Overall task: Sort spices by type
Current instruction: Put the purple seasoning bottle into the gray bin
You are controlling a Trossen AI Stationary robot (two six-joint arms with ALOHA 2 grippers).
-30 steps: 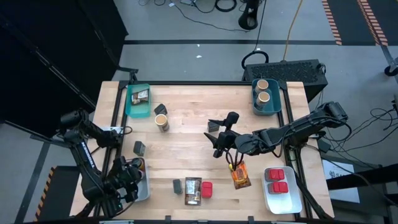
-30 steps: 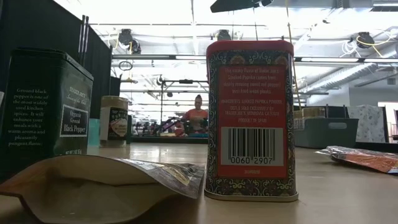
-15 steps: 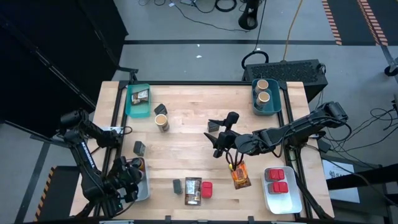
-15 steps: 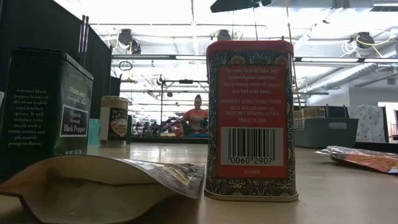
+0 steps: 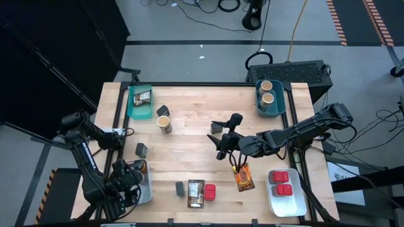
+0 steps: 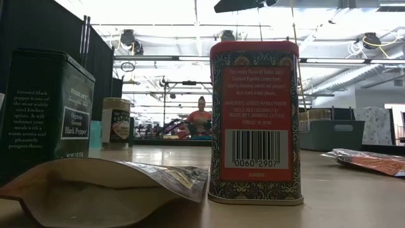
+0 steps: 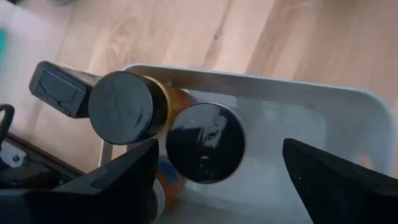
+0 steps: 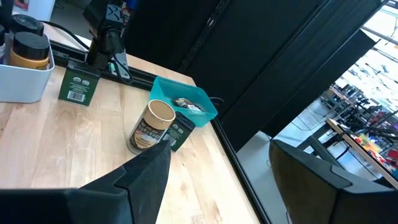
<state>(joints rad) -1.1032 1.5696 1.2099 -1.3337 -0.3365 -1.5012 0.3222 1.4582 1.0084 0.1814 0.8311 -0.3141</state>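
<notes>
In the left wrist view two black-lidded jars (image 7: 120, 107) (image 7: 205, 142) stand upright in the white bin (image 7: 348, 118) at the table's near left. My left gripper (image 7: 221, 146) hangs open over that bin (image 5: 144, 189), pointing steeply down. Its fingers stand on either side of the nearer jar without touching it. My right gripper (image 5: 222, 148) hovers open above the table's middle with nothing between its fingers (image 8: 221, 152). Loose spices stand on the table: a tan cylinder (image 5: 164, 123), dark tins (image 5: 141, 150) (image 5: 163, 111), a red tin (image 5: 209, 192) and flat packets (image 5: 196, 193) (image 5: 243, 178).
A teal bin (image 5: 131, 107) at the far left holds a packet. Another teal bin (image 5: 278, 108) at the far right holds two tan cylinders. A white bin (image 5: 284, 205) at the near right holds red tins. In the low view a black pepper tin (image 6: 47, 107) and a red tin (image 6: 255, 120) stand close.
My left gripper has tipped a little over the white bin at the near left and has stayed in place. My right gripper and the spices on the table have kept still.
</notes>
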